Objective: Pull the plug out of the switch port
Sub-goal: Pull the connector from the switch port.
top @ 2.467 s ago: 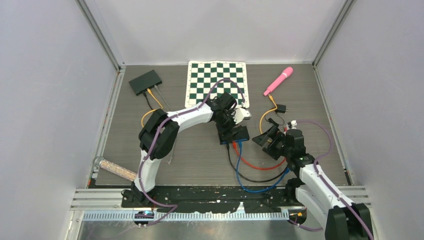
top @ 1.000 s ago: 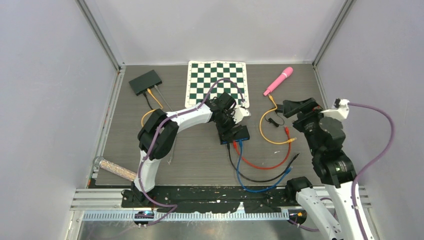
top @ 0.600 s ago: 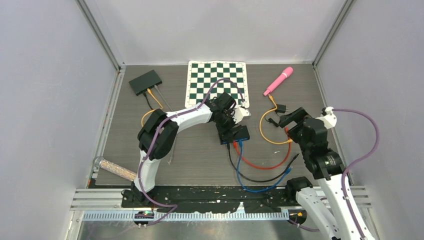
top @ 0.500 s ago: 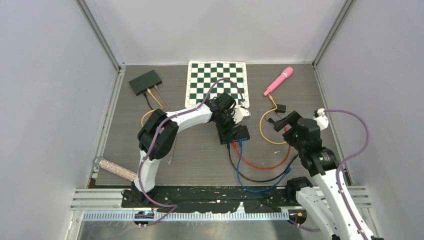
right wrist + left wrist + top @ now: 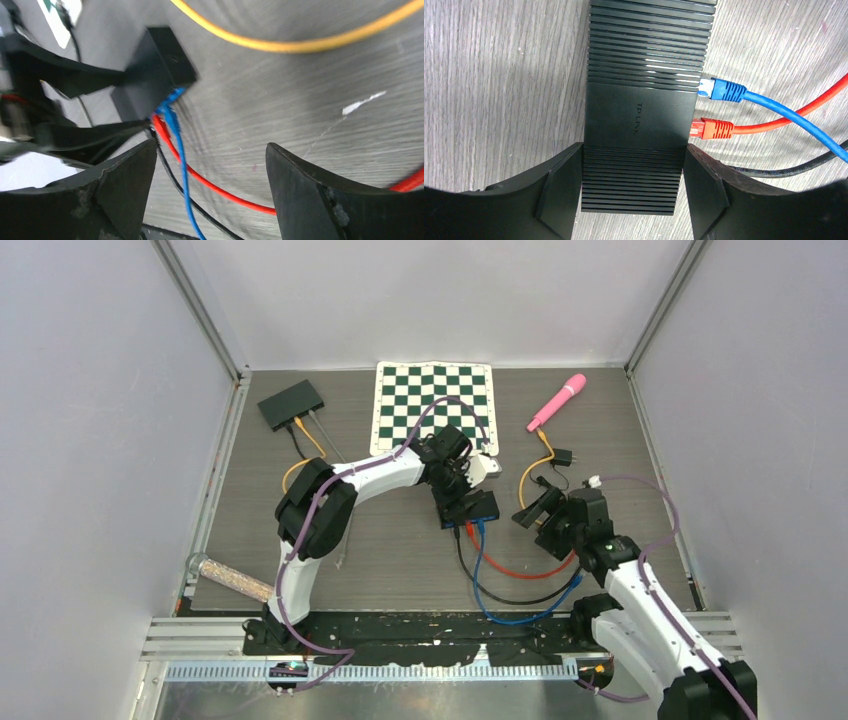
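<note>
Your left gripper (image 5: 634,165) is clamped on the switch (image 5: 644,75). The blue plug (image 5: 722,90) and red plug (image 5: 711,128) stick out of its near side. Your right gripper (image 5: 210,150), jaws apart, is just right of them, so reach left

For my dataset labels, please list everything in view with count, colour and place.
switch: 1, black, centre
blue cable: 1, blue, plugged into switch
red cable: 1, red, plugged beside blue
black cable: 1, black, leads to switch
yellow cable: 1, yellow, loose, right side
second switch: 1, black, far left
chess mat: 1, green-white, far centre
wand: 1, pink, far right
tube: 1, clear, near left
left gripper: 1, black, shut on switch
right gripper: 1, black, open, near right
</note>
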`<state>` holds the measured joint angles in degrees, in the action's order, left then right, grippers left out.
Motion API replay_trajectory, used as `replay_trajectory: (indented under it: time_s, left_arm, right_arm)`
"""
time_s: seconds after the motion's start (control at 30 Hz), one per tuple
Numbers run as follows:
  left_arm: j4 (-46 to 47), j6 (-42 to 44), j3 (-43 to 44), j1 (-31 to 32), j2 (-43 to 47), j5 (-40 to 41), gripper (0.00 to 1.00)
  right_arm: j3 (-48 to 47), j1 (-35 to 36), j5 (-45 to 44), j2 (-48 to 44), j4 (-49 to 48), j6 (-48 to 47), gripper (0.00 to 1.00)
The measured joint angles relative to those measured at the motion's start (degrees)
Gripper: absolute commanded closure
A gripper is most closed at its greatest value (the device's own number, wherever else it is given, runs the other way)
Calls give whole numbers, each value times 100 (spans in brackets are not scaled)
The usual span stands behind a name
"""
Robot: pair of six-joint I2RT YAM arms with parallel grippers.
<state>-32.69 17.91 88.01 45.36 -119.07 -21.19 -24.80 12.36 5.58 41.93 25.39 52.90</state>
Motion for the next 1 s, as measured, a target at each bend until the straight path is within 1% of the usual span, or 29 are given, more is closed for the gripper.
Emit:
replay_trajectory:
  time_s: [0.07, 0.17, 0.37, 0.43, 0.5, 0.67, 0.77, 1.0]
  left_arm:
    - [0, -2, 0, 0, 0, 0, 71]
    - [0, -2, 0, 0, 0, -2, 71]
    - [0, -2, 0, 0, 0, -2, 71]
    - [0, -2, 0, 0, 0, -4, 71]
    - [0, -2, 0, 0, 0, -4, 71]
    - [0, -7, 0, -2, 0, -7, 71]
    - [0, -11, 0, -2, 0, -9, 71]
    - [2, -20, 0, -7, 0, -24, 71]
  right_arm:
    - [358, 0, 304, 168, -286, 138, 19]
    - [693, 0, 525, 249, -452, 308, 20]
    - [822, 0, 560, 205, -660, 470, 25]
    - [911, 0, 638, 243, -852, 498, 28]
    - [1032, 0, 767, 413, -1115, 553, 34]
    - [1097, 105, 1003, 1001, -1718, 645, 37]
    - [1097, 297, 1045, 1397, -2245, 710, 40]
    - [918, 758, 1222, 2636, -3545, 966, 46]
